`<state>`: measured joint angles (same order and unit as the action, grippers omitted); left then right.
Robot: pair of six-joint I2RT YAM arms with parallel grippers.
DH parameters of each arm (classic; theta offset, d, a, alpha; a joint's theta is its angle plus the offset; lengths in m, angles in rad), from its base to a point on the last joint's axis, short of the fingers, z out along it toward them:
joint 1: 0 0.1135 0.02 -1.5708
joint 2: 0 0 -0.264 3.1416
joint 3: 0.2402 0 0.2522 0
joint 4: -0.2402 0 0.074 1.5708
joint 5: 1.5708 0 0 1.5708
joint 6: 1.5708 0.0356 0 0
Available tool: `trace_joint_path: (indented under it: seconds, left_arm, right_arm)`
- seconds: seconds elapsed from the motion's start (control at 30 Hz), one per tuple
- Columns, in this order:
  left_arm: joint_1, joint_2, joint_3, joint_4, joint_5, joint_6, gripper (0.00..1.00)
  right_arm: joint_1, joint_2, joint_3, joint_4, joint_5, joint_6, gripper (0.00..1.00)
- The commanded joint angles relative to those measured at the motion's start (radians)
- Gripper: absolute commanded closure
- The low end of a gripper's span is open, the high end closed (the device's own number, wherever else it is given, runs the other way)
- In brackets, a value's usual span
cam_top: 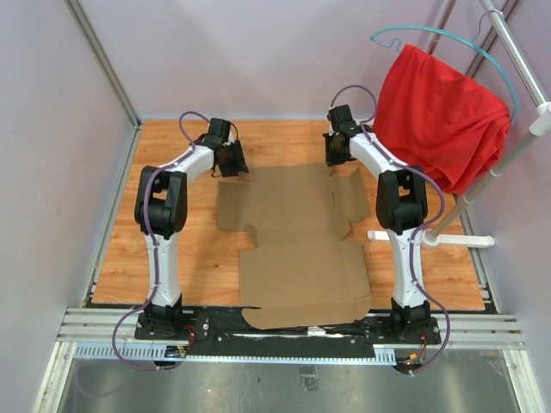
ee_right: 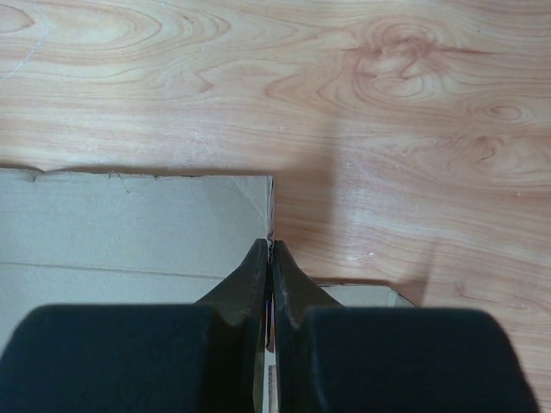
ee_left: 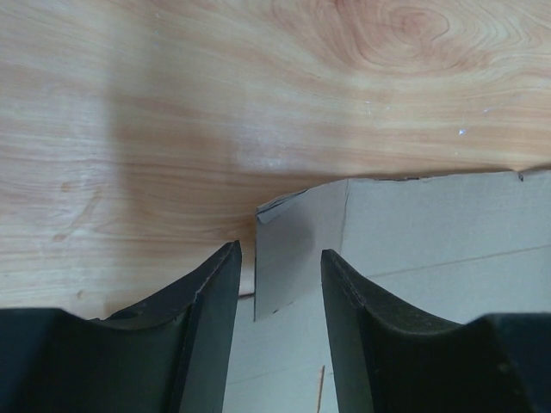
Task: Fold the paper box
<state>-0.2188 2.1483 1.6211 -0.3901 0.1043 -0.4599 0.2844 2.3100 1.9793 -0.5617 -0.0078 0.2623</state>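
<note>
The paper box (cam_top: 297,249) lies as a flat brown cardboard cut-out on the wooden table (cam_top: 185,249), reaching from the near edge to mid-table. My left gripper (cam_top: 234,168) hangs over the sheet's far left corner. In the left wrist view it (ee_left: 280,251) is open, and a small raised flap (ee_left: 293,225) stands between the fingers, closer to the left one. My right gripper (cam_top: 334,157) is at the far right corner. In the right wrist view it (ee_right: 271,243) is shut on the upright edge of a cardboard flap (ee_right: 272,202) beside the flat panel (ee_right: 129,224).
A red cloth (cam_top: 439,112) hangs on a teal hanger from a white rack (cam_top: 516,146) at the back right, and the rack's foot (cam_top: 430,239) rests on the table beside the right arm. Grey walls close in the left and far sides.
</note>
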Motion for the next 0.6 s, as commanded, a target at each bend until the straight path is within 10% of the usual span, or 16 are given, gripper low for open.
trace_joint_path:
  seconds: [0.0, 0.3, 0.57]
  left_arm:
    - [-0.011, 0.033, 0.042, 0.007, 0.044, -0.020, 0.53]
    - [-0.053, 0.012, 0.134, -0.030, 0.025, -0.008, 0.53]
    - [-0.087, 0.040, 0.218, -0.057, 0.036, -0.013, 0.53]
  right_arm:
    - [-0.004, 0.011, 0.009, -0.018, -0.022, 0.008, 0.99]
    - [-0.005, 0.007, 0.009, -0.015, -0.094, 0.005, 0.67]
    - [-0.002, 0.005, 0.015, -0.012, -0.132, -0.006, 0.61]
